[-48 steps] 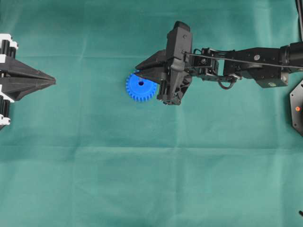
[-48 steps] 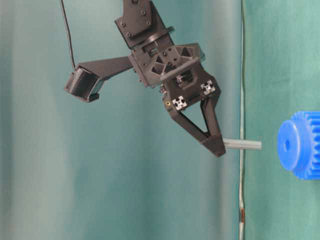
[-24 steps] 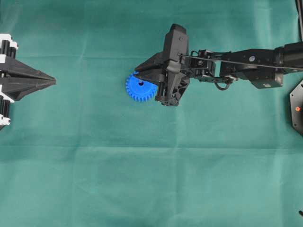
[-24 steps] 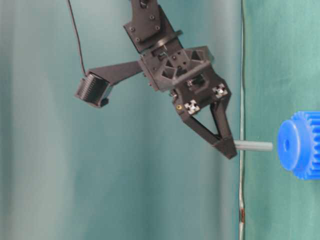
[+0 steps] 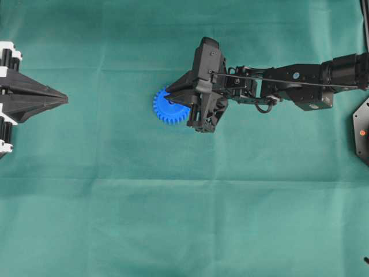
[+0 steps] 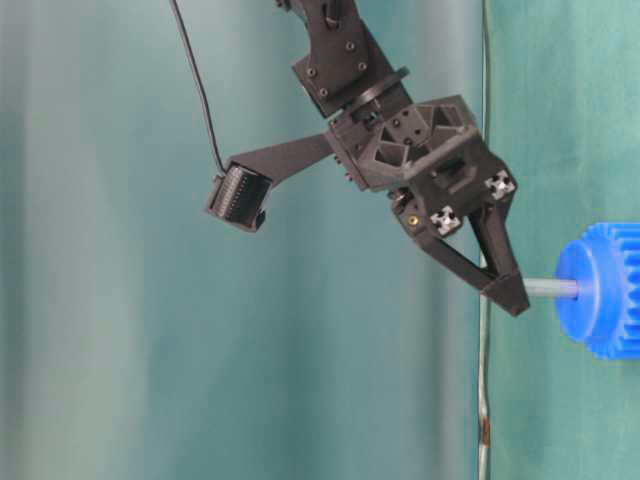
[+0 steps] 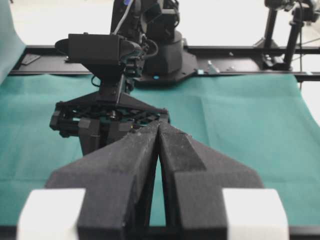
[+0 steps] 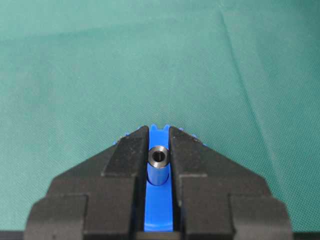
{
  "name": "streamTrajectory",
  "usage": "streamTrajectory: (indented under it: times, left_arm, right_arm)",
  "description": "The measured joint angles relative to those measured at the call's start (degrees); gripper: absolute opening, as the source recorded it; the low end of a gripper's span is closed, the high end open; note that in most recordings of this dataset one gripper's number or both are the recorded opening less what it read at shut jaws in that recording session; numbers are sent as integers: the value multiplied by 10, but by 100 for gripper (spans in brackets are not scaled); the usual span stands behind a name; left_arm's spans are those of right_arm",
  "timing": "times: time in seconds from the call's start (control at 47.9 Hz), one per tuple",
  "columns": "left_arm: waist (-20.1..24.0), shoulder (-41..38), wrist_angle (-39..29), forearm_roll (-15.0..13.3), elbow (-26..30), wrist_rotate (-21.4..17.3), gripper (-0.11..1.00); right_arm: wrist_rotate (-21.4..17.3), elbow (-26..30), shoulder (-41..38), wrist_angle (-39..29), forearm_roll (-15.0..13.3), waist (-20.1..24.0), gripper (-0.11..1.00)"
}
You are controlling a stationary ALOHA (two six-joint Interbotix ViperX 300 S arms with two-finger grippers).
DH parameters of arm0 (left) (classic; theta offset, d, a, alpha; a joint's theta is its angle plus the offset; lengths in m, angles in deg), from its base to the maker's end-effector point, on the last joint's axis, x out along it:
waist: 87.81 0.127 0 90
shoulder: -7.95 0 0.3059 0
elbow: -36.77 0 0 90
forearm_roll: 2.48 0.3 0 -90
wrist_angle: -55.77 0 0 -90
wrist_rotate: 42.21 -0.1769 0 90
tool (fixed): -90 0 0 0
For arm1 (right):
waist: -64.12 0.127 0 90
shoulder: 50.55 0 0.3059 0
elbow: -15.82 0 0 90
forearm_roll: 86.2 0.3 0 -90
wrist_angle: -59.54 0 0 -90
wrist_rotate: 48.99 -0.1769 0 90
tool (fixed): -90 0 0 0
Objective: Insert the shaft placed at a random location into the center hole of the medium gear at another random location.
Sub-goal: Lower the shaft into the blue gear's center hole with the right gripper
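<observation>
Lighting: even, diffuse, bright overhead; shadows faint. Left wrist view: background overexposed white, near tool (image 7: 159, 150) soft-focused. Table-level view: backdrop blurred. Cloth surface (image 5: 173, 219) matte, glare-free.

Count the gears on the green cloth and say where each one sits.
1. The blue gear lies flat on the cloth, upper middle of the overhead view, partly under the right gripper, which holds the metal pin at its centre. No others show.

Wrinkled green cloth (image 5: 173, 219) over table
</observation>
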State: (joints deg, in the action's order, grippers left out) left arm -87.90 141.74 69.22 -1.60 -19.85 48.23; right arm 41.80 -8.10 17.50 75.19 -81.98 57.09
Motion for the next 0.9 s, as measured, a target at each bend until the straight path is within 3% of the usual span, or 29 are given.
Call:
streamTrajectory:
  times: [0.898]
  left_arm:
    - [0,1,-4,0,0,0,0]
  right_arm:
    - [0,3,-38,16,2,2,12]
